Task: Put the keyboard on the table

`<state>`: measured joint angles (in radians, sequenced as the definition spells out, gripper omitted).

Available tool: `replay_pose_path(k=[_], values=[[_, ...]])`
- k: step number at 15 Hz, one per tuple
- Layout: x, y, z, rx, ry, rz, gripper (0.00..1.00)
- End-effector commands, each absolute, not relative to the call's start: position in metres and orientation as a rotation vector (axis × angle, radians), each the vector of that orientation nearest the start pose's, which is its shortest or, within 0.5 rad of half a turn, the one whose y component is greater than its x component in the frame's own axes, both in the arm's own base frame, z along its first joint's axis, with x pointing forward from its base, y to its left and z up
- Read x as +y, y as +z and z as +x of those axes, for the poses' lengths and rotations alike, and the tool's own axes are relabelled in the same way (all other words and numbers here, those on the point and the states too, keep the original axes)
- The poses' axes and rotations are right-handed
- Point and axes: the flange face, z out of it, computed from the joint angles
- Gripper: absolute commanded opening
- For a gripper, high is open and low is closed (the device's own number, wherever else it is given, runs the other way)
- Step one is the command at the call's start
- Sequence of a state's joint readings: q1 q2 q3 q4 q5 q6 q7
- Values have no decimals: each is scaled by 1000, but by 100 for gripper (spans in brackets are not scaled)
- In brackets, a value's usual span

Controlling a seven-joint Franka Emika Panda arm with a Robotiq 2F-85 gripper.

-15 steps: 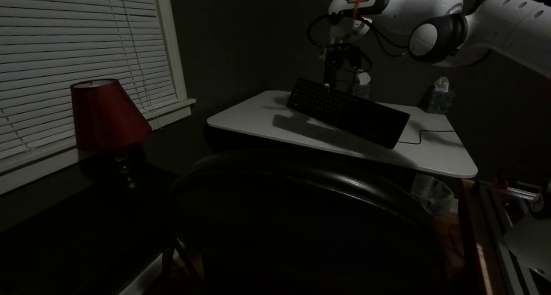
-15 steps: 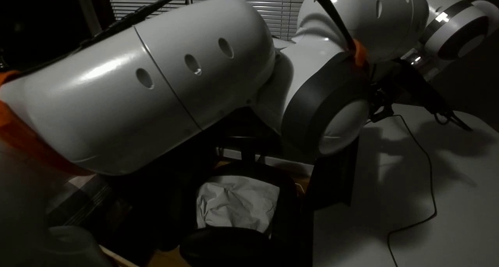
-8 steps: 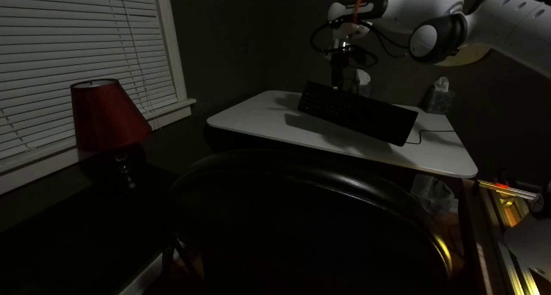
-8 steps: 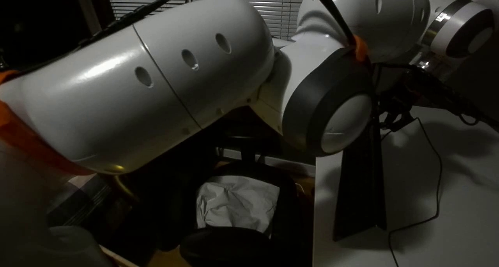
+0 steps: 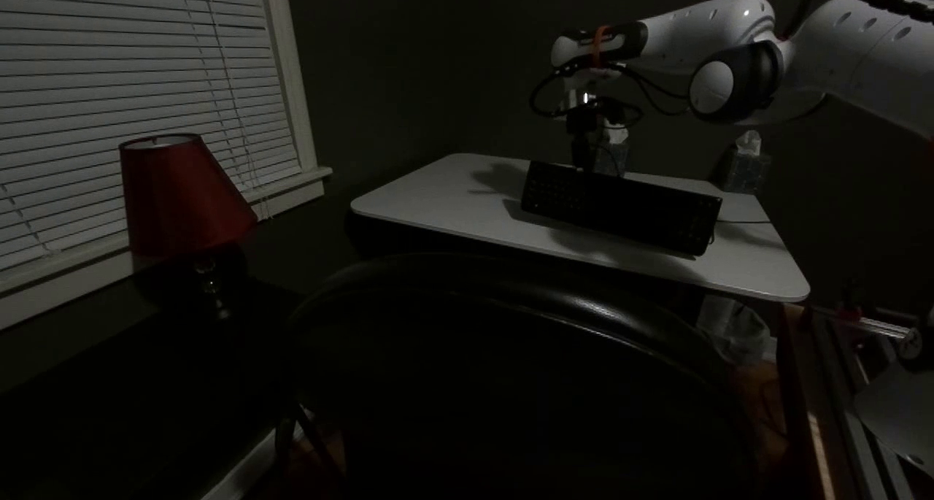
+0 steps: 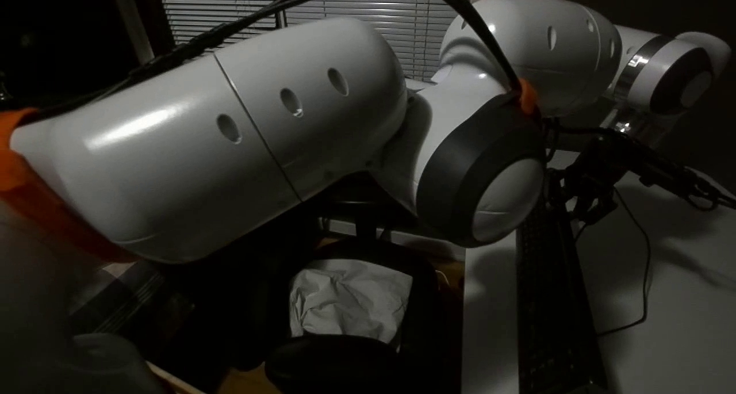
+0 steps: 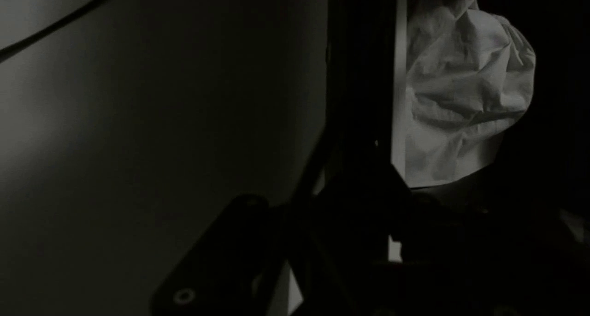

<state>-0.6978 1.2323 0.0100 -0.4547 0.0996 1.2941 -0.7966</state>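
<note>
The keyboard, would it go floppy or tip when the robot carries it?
Probably not floppy: pinched on one long edge by the gripper, the keyboard looks straight, not saggy. It might tip, since the grip sits nearer one end, leaving more keyboard on one side. The thin cord beside it might tug, if attached.

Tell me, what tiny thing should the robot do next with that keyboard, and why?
Probably lower the keyboard gently before the jaws open: they hold its upper edge, and it slants over the table instead of lying flat.
</note>
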Motion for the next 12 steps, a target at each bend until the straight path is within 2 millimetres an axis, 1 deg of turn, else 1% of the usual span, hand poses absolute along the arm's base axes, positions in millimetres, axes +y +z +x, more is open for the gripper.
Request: replay_pose_path(k=[1,4,7,9,10,11,12], values=[[-478,248,584,-182,351,-2776,5],[-480,234,582,-189,361,-2760,5],[-481,225,580,-192,356,-2750,5],[-482,224,579,-199,351,-2749,17],[-483,223,579,-196,350,-2747,24],[-483,223,579,-197,348,-2747,28],[-483,222,578,-198,347,-2745,29]])
